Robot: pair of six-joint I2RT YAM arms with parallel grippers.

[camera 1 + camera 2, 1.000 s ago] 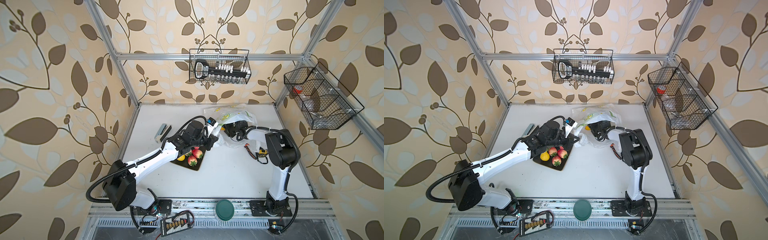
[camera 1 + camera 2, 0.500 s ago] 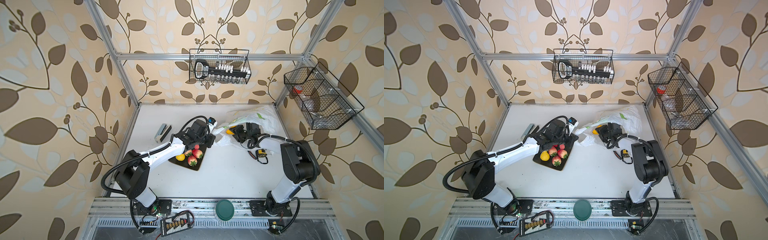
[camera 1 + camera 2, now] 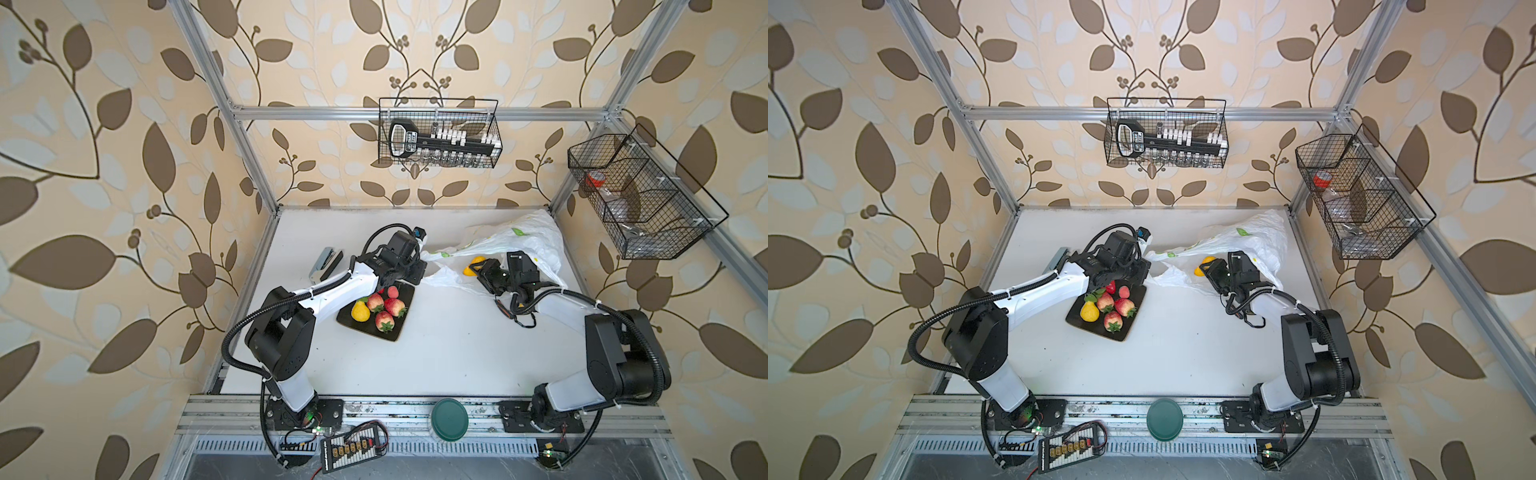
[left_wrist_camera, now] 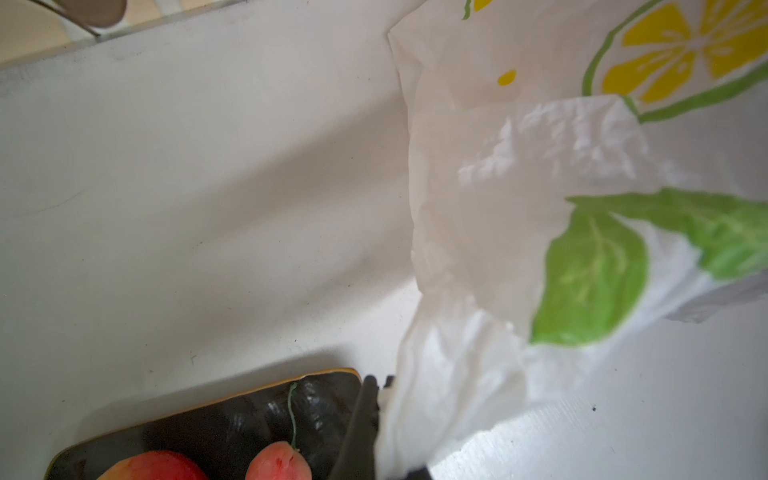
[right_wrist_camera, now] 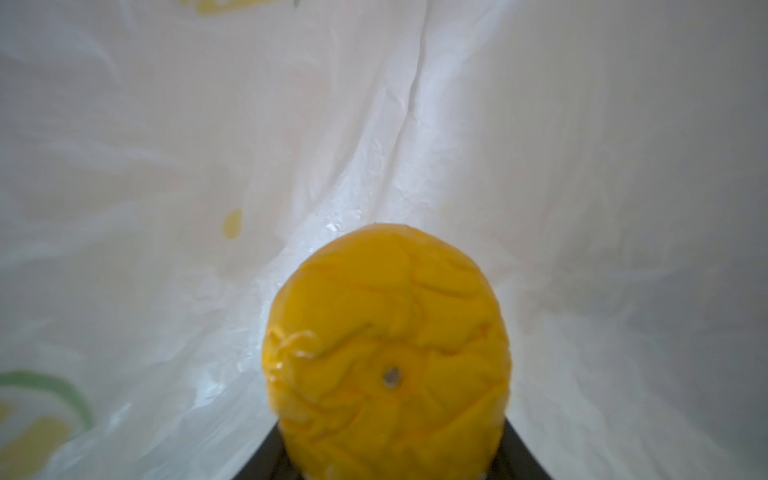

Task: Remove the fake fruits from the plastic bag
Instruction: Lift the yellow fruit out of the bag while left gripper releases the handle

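A robot lab cell, dressed as a home: an aluminium frame [image 3: 316, 112] boxes a white table [image 3: 449, 353], wallpaper [image 3: 104, 124] lines the walls, arms [image 3: 286, 340] bolt to a rail [image 3: 395, 411], and a wiring board [image 3: 355, 446] lies in front.

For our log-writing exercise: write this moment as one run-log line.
left claw: shut on plastic bag | right claw: shut on yellow fruit | black plate: holds fruits

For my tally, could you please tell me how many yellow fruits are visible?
2: a pear on the black plate, another fruit in the right pincer by the bag. More may be hidden inside.
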